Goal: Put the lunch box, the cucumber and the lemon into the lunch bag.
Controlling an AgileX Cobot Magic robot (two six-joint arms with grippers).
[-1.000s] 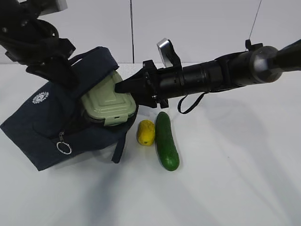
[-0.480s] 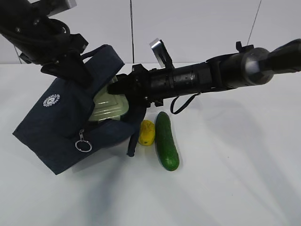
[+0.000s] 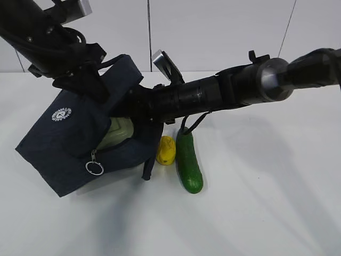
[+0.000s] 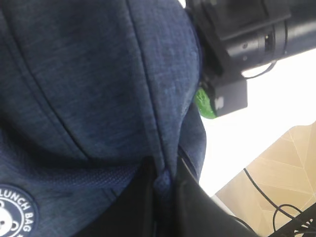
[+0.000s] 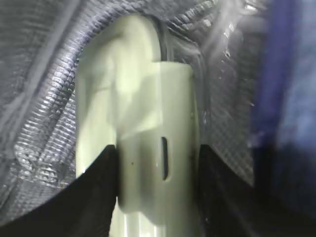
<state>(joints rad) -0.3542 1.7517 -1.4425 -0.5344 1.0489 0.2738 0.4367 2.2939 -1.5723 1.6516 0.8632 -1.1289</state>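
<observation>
White table (image 3: 266, 202): lunch box (image 5: 148, 148) btwn jaws.

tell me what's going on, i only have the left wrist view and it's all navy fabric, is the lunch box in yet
Observer: Mostly. The right wrist view shows the right end effector clamped on the lunch box, with the silver lining around it.
Operator: and the other two things
Observer: The lemon and the cucumber lie side by side on the table, just right of the lunch bag.
Operator: is the bag flat
Observer: No, it is tilted, its mouth lifted by the left end effector, which grips the top edge.
</observation>
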